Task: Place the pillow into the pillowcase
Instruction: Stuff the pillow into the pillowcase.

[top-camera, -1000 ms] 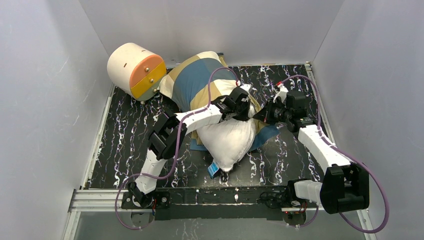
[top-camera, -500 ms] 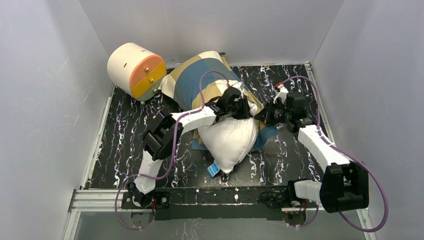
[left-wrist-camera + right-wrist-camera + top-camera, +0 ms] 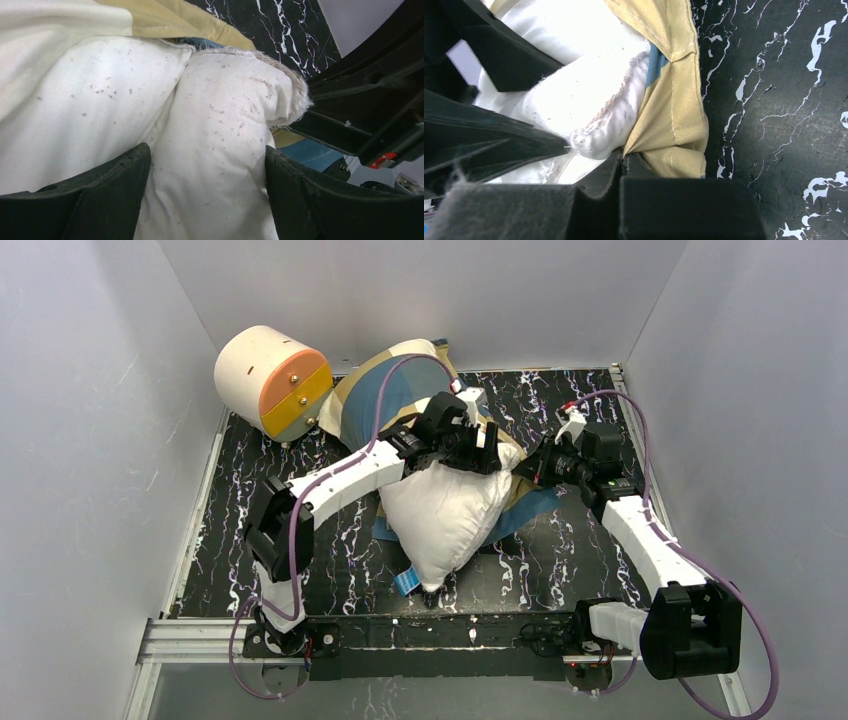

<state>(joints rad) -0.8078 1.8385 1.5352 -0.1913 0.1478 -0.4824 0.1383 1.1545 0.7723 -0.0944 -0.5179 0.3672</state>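
Observation:
The white pillow (image 3: 445, 515) lies mid-table, its far end tucked into the mouth of the blue, tan and cream pillowcase (image 3: 390, 395). My left gripper (image 3: 487, 450) is pressed down on the pillow's far end. In the left wrist view that gripper (image 3: 206, 150) is open, its fingers (image 3: 100, 192) wide apart with the pillow (image 3: 220, 110) bulging between them and the pillowcase (image 3: 170, 17) above. My right gripper (image 3: 530, 468) sits at the pillow's right side. In the right wrist view it (image 3: 624, 157) is shut on the tan hem of the pillowcase (image 3: 674, 110), beside a frayed corner of the pillow (image 3: 574, 105).
A cream-and-orange cylinder (image 3: 270, 380) stands at the back left corner. The black marbled table (image 3: 260, 500) is boxed in by grey walls on three sides. A small blue tag (image 3: 405, 582) sticks out at the pillow's near end.
My left gripper has opened and let go of the pillow's corner, and the arm has reached further back and left. The pillow shifted slightly left. The right gripper kept its grip.

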